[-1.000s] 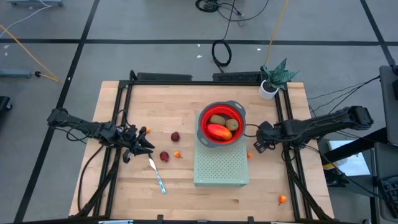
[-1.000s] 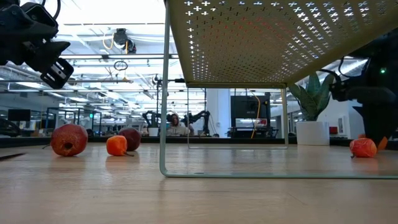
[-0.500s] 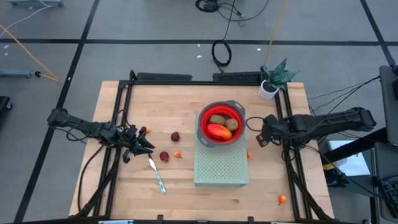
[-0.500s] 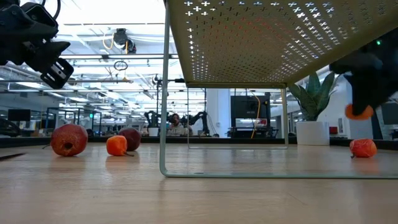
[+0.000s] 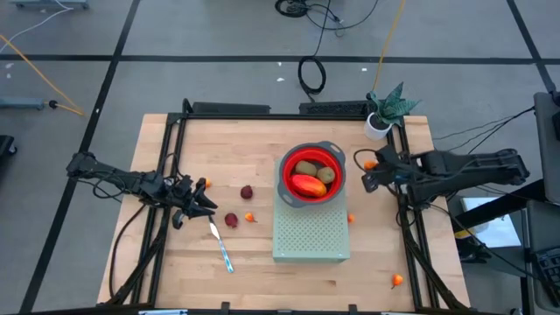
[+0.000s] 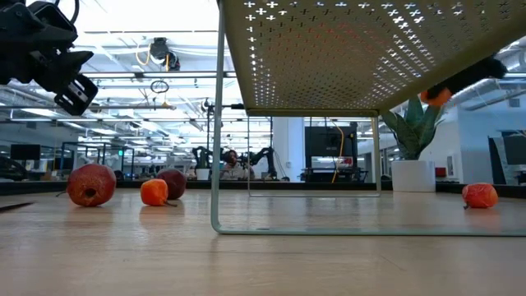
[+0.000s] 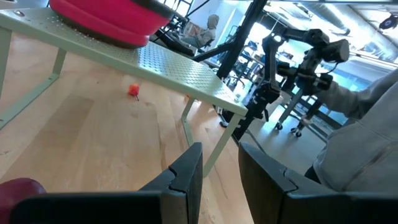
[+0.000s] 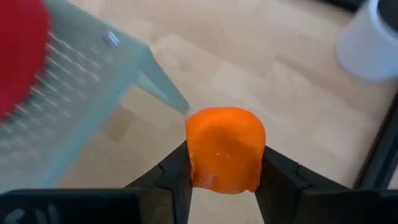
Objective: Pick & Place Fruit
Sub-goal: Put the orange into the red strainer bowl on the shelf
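Pinching a tiny orange ball, your right gripper hangs in the air just to the right of the red bowl. The bowl sits on a green rack and holds the long red-orange fruit. Your left gripper waits near a dark red ball, fingers a little apart, holding nothing.

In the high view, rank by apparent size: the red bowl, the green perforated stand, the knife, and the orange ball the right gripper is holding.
1. green perforated stand
2. red bowl
3. knife, long but thin
4. orange ball, held by the right gripper beside the bowl
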Robot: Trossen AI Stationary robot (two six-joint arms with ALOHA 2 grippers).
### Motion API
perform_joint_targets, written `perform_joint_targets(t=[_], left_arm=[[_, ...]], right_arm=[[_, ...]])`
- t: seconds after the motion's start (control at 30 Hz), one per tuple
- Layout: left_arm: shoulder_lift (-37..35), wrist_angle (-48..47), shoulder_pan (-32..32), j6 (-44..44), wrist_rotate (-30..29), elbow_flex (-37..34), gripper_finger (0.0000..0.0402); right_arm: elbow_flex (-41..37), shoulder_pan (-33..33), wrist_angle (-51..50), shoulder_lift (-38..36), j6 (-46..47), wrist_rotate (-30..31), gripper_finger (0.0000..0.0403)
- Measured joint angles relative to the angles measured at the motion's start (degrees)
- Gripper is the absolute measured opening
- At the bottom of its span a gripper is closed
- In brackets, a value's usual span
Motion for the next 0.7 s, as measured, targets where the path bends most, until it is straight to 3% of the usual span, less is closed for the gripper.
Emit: perform_joint_targets(t=[0.2, 0.5, 0.6, 0.7], left_arm=[[0.00, 0.09, 0.00, -0.06, 0.00, 0.00, 0.0102], [0.00, 0.11, 0.00, -0.07, -1.54, 0.00, 0.0102], [0.00, 0.11, 0.04, 0.14, -1.60, 0.00, 0.0102], [0.00, 0.11, 0.04, 0.13, -2.25, 0.00, 0.0102]], right_arm=[[3.38, 0.00, 8.47, -0.51, -9.36, 2.99, 0.0128], [3.81, 0.00, 33.11, -3.13, -28.91, 4.31, 0.0128], [3.81, 0.00, 39.93, -3.54, -35.57, 1.55, 0.0128], [3.84, 0.00, 45.49, -3.56, -42.66, -5.11, 0.0128]])
